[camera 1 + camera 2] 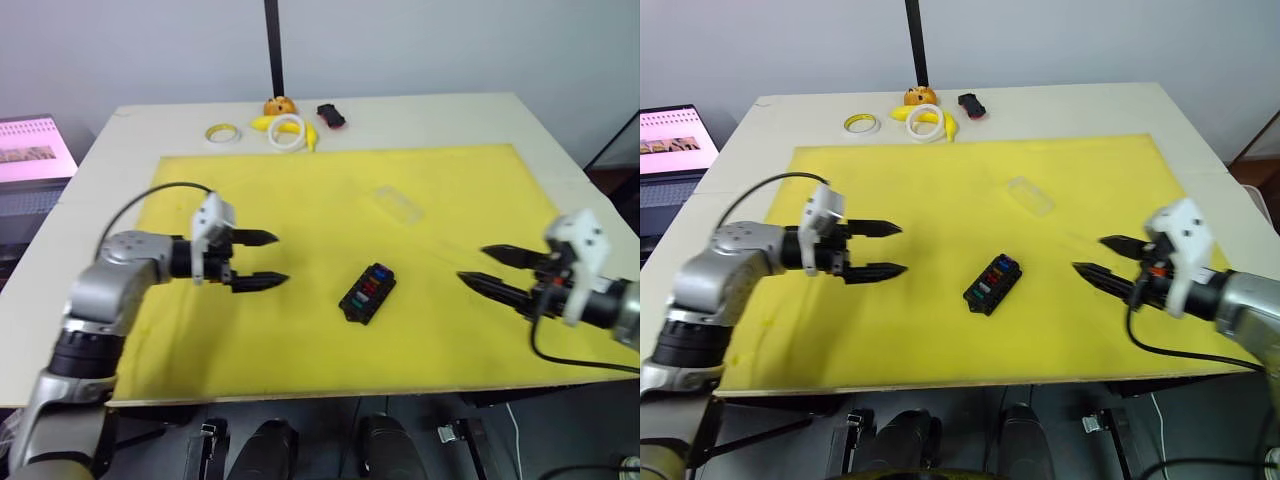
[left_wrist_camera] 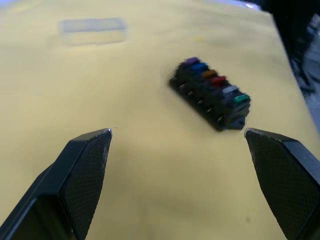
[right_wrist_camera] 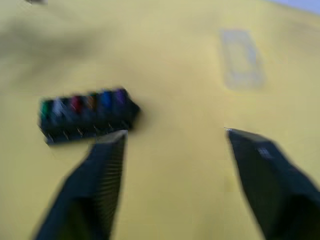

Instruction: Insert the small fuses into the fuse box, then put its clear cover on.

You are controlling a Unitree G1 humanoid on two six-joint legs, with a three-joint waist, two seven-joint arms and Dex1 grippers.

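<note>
Lying beyond fuse box [image 1: 367, 292]: clear cover [image 1: 397, 203], unobstructed.

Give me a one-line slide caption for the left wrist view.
Open left gripper faces the black rectangular fuse box, coloured fuses seated, clear plastic cover lying apart on yellow mat.

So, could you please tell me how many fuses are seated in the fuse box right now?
6, in one row along the top of the fuse box: purple, blue, orange, red, grey, green. None lie loose on the yellow mat.
</note>
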